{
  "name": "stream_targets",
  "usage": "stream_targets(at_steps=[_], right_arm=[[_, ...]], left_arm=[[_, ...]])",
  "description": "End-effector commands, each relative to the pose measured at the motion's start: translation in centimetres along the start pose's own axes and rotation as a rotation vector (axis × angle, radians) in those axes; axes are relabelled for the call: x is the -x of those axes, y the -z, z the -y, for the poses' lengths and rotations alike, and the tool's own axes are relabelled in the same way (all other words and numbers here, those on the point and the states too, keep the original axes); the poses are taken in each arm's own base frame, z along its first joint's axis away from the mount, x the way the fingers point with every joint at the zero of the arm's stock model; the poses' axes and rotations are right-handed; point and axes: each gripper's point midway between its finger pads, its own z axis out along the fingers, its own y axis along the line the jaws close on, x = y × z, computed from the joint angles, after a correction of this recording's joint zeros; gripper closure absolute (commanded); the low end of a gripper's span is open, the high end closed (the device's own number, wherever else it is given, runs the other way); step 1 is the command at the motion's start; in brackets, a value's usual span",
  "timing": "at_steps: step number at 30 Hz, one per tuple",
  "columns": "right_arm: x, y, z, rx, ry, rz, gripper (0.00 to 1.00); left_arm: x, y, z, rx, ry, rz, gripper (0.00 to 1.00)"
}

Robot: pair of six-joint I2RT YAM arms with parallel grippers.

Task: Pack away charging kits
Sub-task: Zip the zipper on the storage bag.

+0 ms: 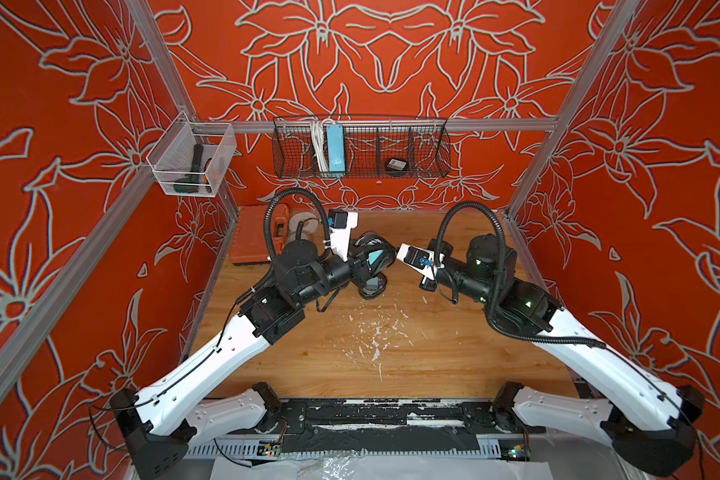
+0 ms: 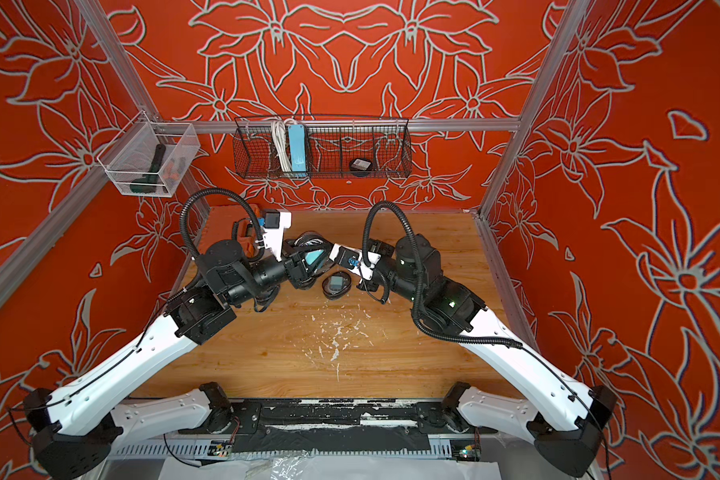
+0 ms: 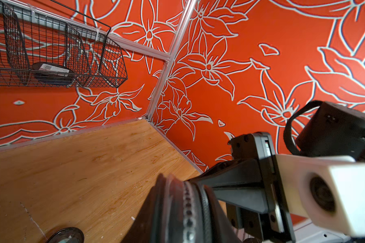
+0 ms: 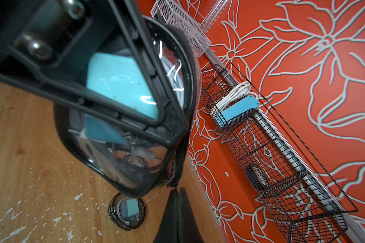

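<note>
My left gripper (image 1: 370,261) is shut on a black-rimmed clear oval case (image 4: 122,168) and holds it tilted above the table. Inside it sits one charging kit: a teal cube plug (image 4: 122,84) and a coiled white cable (image 4: 174,69). One left finger (image 4: 89,92) crosses the case's clear face. My right gripper (image 4: 176,202) is shut, its tips pinched on the zipper pull (image 4: 176,186) at the case's end. A second case (image 1: 373,286) with a teal plug and cable lies on the wood below. In the left wrist view only the case's zippered rim (image 3: 185,210) shows.
A black wire basket (image 1: 429,153) on the back wall holds a blue power strip (image 1: 334,147) with white cord and another dark case (image 1: 395,165). An orange tool case (image 1: 258,237) lies at the back left. A white mesh bin (image 1: 192,160) hangs on the left wall.
</note>
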Motion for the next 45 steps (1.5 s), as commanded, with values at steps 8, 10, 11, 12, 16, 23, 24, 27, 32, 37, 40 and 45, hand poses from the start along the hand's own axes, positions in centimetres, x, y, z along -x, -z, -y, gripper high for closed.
stream_targets(at_steps=[8,10,11,12,16,23,24,27,32,37,40,45], right_arm=[[4.1,3.1,9.2,-0.338,-0.046,0.092,1.0],[4.3,3.5,9.6,-0.359,-0.095,0.108,1.0],[4.3,3.7,9.5,-0.353,-0.141,0.121,1.0],[4.2,3.8,8.9,-0.331,-0.187,0.136,1.0],[3.5,3.8,5.1,-0.215,-0.382,0.242,1.0],[1.6,2.1,0.5,-0.13,-0.606,0.27,1.0],[1.5,2.0,0.3,-0.131,-0.634,0.28,1.0],[1.8,2.0,-0.5,-0.11,-0.716,0.31,1.0],[1.7,1.9,-1.1,-0.133,-0.842,0.34,1.0],[0.4,2.0,-0.6,-0.198,-0.963,0.361,1.0],[-0.4,2.0,-0.1,-0.241,-1.039,0.369,1.0],[-0.6,1.9,0.3,-0.255,-1.133,0.402,1.0]], left_arm=[[-7.3,-0.8,0.0,-0.066,0.015,-0.288,1.0],[-7.3,-1.0,0.0,-0.066,0.014,-0.291,1.0],[-7.0,-1.0,0.2,-0.074,0.015,-0.281,1.0],[-6.6,-1.0,0.5,-0.086,0.015,-0.266,1.0],[-4.0,-0.8,2.4,-0.155,0.012,-0.211,1.0],[-2.4,-0.7,4.4,-0.259,0.042,-0.15,0.94],[-2.2,-0.7,4.5,-0.269,0.046,-0.134,0.91],[-2.0,-0.9,4.8,-0.294,0.063,-0.11,0.87],[-1.9,-1.7,5.3,-0.341,0.098,-0.103,0.8],[-1.6,-2.3,5.2,-0.352,0.124,-0.08,0.44],[-1.5,-2.3,5.3,-0.374,0.147,-0.051,0.33],[-1.9,-2.6,5.3,-0.4,0.173,-0.039,0.29]])
